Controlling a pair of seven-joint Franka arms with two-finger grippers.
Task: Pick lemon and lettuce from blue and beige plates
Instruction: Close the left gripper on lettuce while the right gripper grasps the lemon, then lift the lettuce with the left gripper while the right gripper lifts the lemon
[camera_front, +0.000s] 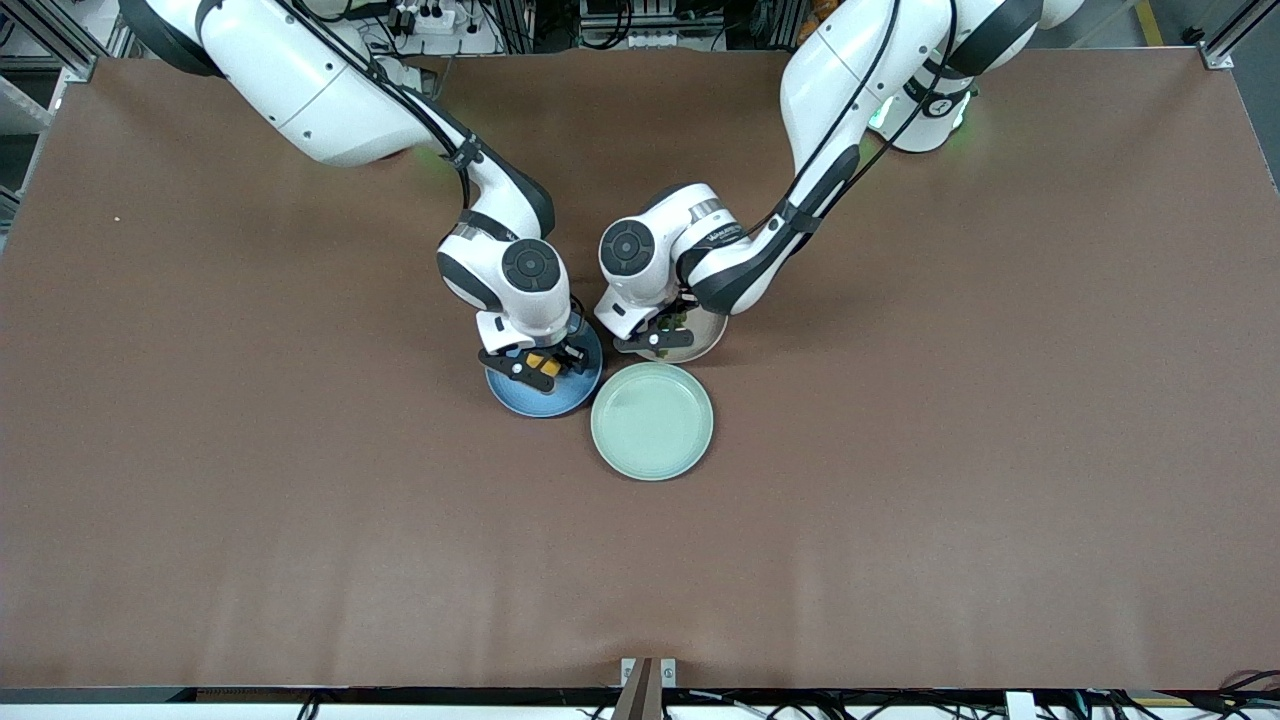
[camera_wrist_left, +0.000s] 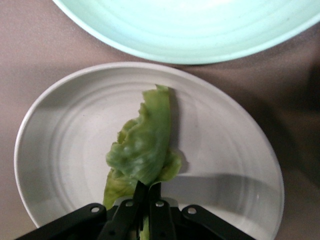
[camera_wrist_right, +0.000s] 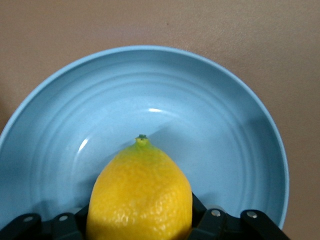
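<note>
The right claw (camera_wrist_right: 140, 225) is closed around the lemon (camera_wrist_right: 140, 192) above the blue plate (camera_wrist_right: 225, 125); its rounded skin could squirt free. The left claw (camera_wrist_left: 147, 210) pinches the lettuce (camera_wrist_left: 145, 147) edge over the beige plate (camera_wrist_left: 225, 165); the thin leaf could tear or slip.

Both arms reaching in from the bases to mid-table, wrists bent down, close together. Right gripper (camera_front: 541, 367) low over the blue plate (camera_front: 560, 398), fingers clamped on either side of the lemon (camera_wrist_right: 140, 197). Left gripper (camera_front: 662, 338) low over the beige plate (camera_wrist_left: 220, 165), fingers (camera_wrist_left: 131, 210) pinched together on the stem end of the lettuce (camera_wrist_left: 145, 145)
</note>
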